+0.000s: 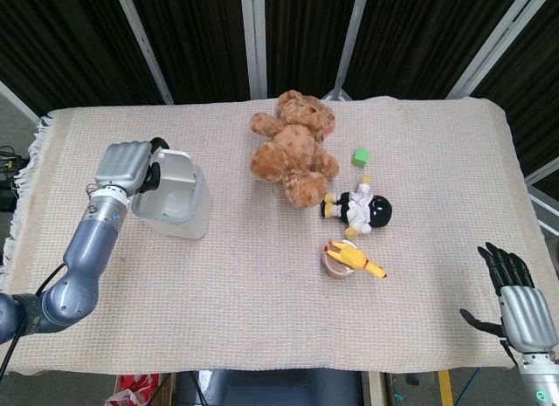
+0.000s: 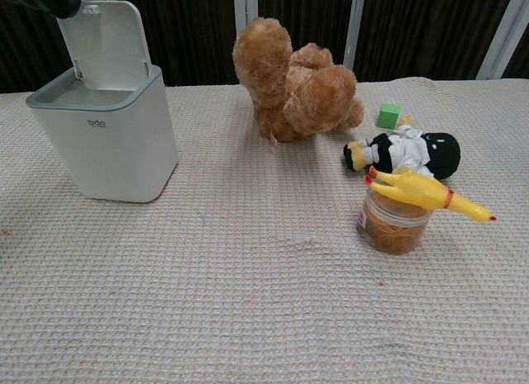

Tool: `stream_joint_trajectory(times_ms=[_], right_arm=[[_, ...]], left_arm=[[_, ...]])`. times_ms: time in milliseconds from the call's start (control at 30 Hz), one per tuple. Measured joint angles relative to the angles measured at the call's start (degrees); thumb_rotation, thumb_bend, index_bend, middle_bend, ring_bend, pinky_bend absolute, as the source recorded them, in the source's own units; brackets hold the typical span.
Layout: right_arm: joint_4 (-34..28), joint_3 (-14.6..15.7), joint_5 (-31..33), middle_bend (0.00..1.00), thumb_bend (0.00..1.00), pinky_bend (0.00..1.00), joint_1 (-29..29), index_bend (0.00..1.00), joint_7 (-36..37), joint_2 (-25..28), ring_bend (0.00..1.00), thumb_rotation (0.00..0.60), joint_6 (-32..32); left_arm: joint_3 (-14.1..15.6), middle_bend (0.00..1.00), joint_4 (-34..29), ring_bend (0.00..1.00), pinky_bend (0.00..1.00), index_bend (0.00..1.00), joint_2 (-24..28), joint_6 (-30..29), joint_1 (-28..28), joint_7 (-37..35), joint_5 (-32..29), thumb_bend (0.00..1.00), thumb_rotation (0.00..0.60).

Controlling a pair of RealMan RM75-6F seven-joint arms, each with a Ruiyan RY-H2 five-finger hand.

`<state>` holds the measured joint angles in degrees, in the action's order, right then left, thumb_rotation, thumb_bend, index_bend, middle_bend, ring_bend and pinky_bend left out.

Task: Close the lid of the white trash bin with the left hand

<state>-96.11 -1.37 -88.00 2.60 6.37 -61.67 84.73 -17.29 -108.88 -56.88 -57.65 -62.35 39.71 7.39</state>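
Note:
The white trash bin (image 1: 179, 207) (image 2: 111, 144) stands at the table's left, its lid (image 1: 177, 168) (image 2: 110, 39) raised and leaning a little forward. My left hand (image 1: 127, 167) is behind the lid, its dark fingertips (image 2: 51, 2) touching the lid's upper back edge; it grasps nothing. My right hand (image 1: 517, 303) rests off the table's right front corner, fingers spread, holding nothing. The chest view shows only the left fingertips.
A brown teddy bear (image 1: 293, 149) lies mid-table. To its right are a green cube (image 1: 361, 156), a black and white doll (image 1: 362, 209), and a yellow rubber chicken (image 1: 356, 259) atop a small jar (image 2: 392, 223). A woven cloth (image 1: 262, 319) covers the table.

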Motion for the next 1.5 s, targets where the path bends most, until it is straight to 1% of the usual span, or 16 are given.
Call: stream_joint_trajectory(times_ms=[167, 300, 633, 1000, 1500], right_arm=[[0.0, 0.1, -0.2, 0.0, 0.19, 0.0, -0.1, 0.0, 0.1, 0.1, 0.0, 0.6, 0.2], [0.0, 0.2, -0.5, 0.0, 0.19, 0.0, -0.2, 0.0, 0.0, 0.1, 0.0, 0.6, 0.3], [0.4, 0.3, -0.9, 0.0, 0.19, 0.0, -0.2, 0.0, -0.1, 0.0, 0.0, 0.6, 0.5], [0.5, 0.3, -1.1, 0.0, 0.19, 0.0, -0.2, 0.0, 0.0, -0.1, 0.0, 0.6, 0.6], [0.5, 0.4, -1.2, 0.0, 0.19, 0.0, -0.3, 0.0, 0.1, 0.0, 0.0, 0.6, 0.6]], left_arm=[[0.9, 0.99, -3.7, 0.9, 1.0, 0.29, 2.7, 0.6, 1.2, -1.1, 0.9, 0.7, 0.6], [2.2, 0.99, -5.8, 0.9, 1.0, 0.29, 4.6, 1.6, 2.3, -2.1, 2.1, 0.7, 0.6], [5.0, 0.99, -8.7, 0.9, 1.0, 0.29, 5.7, 2.9, 3.7, -3.6, 4.6, 0.7, 0.6], [7.5, 0.99, -10.5, 0.9, 1.0, 0.29, 5.4, 2.7, 4.5, -4.9, 8.0, 0.7, 0.6], [10.2, 0.99, -9.8, 0.9, 1.0, 0.29, 3.0, 1.3, 4.4, -5.3, 9.9, 0.7, 0.6]])
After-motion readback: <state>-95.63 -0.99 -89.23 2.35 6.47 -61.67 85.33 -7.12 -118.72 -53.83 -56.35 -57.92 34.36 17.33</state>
